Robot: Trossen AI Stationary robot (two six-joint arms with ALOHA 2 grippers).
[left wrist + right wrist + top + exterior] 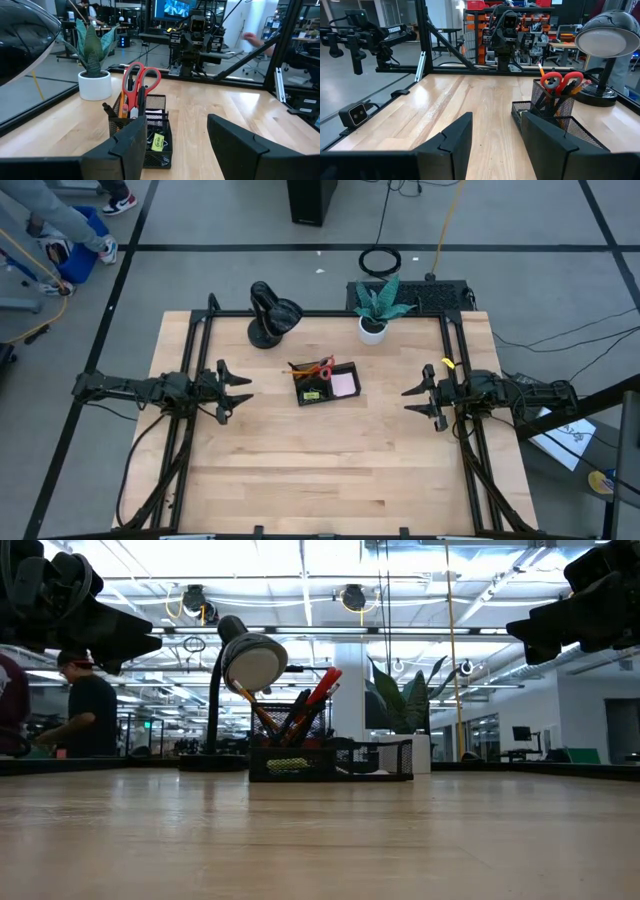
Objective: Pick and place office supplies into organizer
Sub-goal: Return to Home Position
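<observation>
Both arms sit out at the sides now. The left claw (240, 390) hangs with its fingers spread and nothing in them. The right claw (410, 400) is the same, released and empty. The 2 claws face each other across the table.

The organizer (380, 762) stands between them, straight ahead of each claw and well apart from both. It looks loaded. The red-handled scissors (320, 367) stand handles-up in the tall back section, and orange pencils (300, 368) and black pens (107, 107) lean in beside them. The pink sticky-note pad (344, 384) lies in the low compartment on the side nearer the right claw. The yellow-green piece (157, 142) rests in a low compartment on the side nearer the left claw.

I see no supplies lying loose on the wood around either claw, so my read is that the packing is done and only the parking of the arms is left.

The count is 1 organizer, 1 pair of scissors, 1 pink pad and 1 yellow-green piece. The pencils and pens are too bunched for a sure number, and I can't make out the tiny clips. Past the organizer from the claws stand 1 black lamp (272, 315) and 1 potted plant (373, 328).
</observation>
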